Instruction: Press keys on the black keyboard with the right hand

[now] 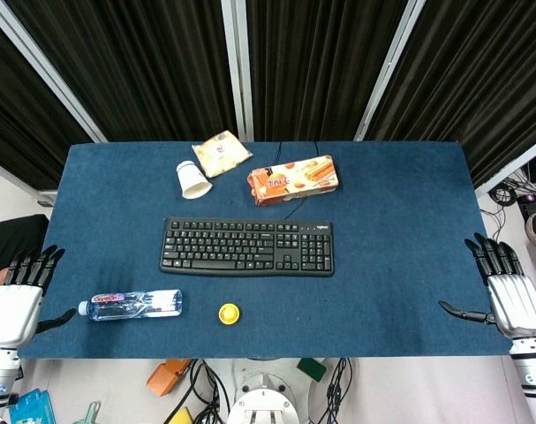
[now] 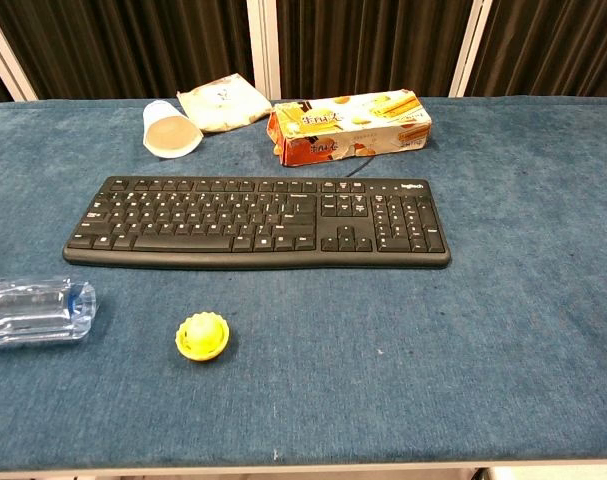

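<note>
The black keyboard (image 1: 247,246) (image 2: 257,221) lies flat in the middle of the blue table, its long side running left to right. My right hand (image 1: 506,287) hovers at the table's right edge, far from the keyboard, with fingers apart and nothing in it. At the table's left edge my left hand (image 1: 20,291) is likewise spread and holds nothing. Neither hand shows in the chest view.
A plastic water bottle (image 1: 131,306) (image 2: 33,312) lies at the front left, with a yellow cap (image 1: 229,313) (image 2: 202,335) beside it. Behind the keyboard are a tipped white cup (image 1: 192,180) (image 2: 169,130), a snack packet (image 1: 221,152) (image 2: 223,103) and an orange biscuit box (image 1: 292,179) (image 2: 349,126).
</note>
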Tool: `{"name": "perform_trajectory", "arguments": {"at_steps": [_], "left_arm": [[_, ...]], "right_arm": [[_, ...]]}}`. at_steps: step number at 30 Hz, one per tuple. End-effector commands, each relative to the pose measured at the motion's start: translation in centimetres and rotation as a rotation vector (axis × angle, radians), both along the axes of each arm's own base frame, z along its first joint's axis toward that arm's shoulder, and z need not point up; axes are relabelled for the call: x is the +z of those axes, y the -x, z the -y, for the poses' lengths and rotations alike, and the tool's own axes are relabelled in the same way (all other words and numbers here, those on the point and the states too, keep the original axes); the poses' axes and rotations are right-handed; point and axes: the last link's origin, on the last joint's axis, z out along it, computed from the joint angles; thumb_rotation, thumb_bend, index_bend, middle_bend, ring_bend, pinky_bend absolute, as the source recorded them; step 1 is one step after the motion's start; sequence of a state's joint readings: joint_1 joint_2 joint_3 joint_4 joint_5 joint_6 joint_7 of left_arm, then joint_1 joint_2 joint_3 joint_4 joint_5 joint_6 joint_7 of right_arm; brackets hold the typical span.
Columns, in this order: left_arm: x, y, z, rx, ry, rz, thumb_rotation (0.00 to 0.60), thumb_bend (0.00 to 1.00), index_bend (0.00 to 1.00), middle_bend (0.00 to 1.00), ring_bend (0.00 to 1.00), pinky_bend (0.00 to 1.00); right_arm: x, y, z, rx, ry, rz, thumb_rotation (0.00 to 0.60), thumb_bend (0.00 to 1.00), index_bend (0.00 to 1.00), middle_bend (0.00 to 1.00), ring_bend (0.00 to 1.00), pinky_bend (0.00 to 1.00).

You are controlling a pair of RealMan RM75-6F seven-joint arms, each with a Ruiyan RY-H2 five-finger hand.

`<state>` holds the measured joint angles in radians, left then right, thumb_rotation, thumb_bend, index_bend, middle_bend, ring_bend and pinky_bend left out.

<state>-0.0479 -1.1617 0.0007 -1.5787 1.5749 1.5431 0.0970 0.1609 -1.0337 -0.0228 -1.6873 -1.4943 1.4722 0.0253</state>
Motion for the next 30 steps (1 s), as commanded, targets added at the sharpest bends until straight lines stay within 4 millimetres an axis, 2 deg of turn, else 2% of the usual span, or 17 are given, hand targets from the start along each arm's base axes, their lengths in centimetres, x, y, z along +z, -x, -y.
{"name": "perform_trajectory", "arguments": {"at_steps": [1,5,7,8,10,12,13,14,16,18,21,24,30], "left_arm": [[-0.1,0.0,-0.1,-0.004,0.002,0.002,0.6,0.04,0.08,0.06,0.02,0.0],[-0.2,-0.1,-0.2,-0.011,0.007,-0.003,0.6,0.04,0.08,0.06,0.02,0.0],[-0.1,-0.1,-0.2,-0.012,0.006,-0.005,0.6,0.04,0.08,0.06,0.02,0.0],[0.0,-0.1,-0.2,-0.011,0.004,-0.004,0.6,0.04,0.08,0.06,0.02,0.0],[0.1,-0.1,-0.1,-0.009,-0.002,-0.001,0.6,0.05,0.08,0.06,0.02,0.0],[0.1,0.0,0.0,-0.006,-0.004,0.0,0.6,0.04,0.08,0.06,0.02,0.0],[0.1,0.1,0.0,-0.004,-0.002,-0.001,0.6,0.04,0.08,0.06,0.02,0.0],[0.1,0.2,0.0,-0.002,0.0,-0.002,0.6,0.04,0.08,0.06,0.02,0.0],[0.0,0.3,0.0,0.003,0.001,0.0,0.6,0.04,0.08,0.06,0.02,0.0],[0.0,0.4,0.0,0.005,-0.002,0.004,0.6,0.04,0.08,0.06,0.02,0.0],[0.0,0.6,-0.1,0.012,-0.003,0.003,0.6,0.04,0.08,0.06,0.02,0.0],[0.0,0.9,-0.2,0.02,-0.002,0.0,0.6,0.04,0.08,0.06,0.02,0.0],[0.0,1.3,-0.4,0.035,0.006,-0.006,0.6,0.04,0.08,0.06,0.02,0.0]], "right_arm": [[-0.3,-0.2,0.0,0.005,-0.004,0.002,0.32,0.14,0.0,0.0,0.0,0.04],[-1.4,-1.2,0.7,0.037,-0.045,0.008,0.337,0.14,0.0,0.01,0.0,0.04],[-2.5,-2.4,1.5,0.075,-0.09,0.004,0.336,0.15,0.0,0.07,0.01,0.06],[-3.5,-3.5,2.2,0.108,-0.124,-0.001,0.332,0.15,0.0,0.14,0.05,0.1],[-5.5,-5.7,3.7,0.161,-0.195,-0.007,0.326,0.2,0.0,0.3,0.23,0.29],[-7.4,-7.6,5.1,0.194,-0.269,-0.007,0.324,0.35,0.0,0.47,0.48,0.54],[-8.5,-8.8,6.1,0.211,-0.318,-0.011,0.323,0.43,0.0,0.54,0.58,0.63],[-9.3,-9.7,6.8,0.219,-0.355,-0.013,0.32,0.56,0.0,0.62,0.67,0.72],[-11.0,-11.9,8.2,0.235,-0.433,-0.006,0.316,0.75,0.01,0.75,0.82,0.84],[-12.1,-13.5,9.2,0.245,-0.482,-0.008,0.276,0.92,0.03,0.85,0.94,0.94],[-13.9,-15.6,10.9,0.252,-0.526,-0.016,0.212,1.0,0.08,0.92,1.0,1.0],[-15.9,-17.3,12.3,0.245,-0.572,-0.041,0.202,1.0,0.12,0.95,1.0,1.0],[-19.0,-19.7,13.8,0.222,-0.655,-0.071,0.202,1.0,0.14,0.96,1.0,1.0]]}}
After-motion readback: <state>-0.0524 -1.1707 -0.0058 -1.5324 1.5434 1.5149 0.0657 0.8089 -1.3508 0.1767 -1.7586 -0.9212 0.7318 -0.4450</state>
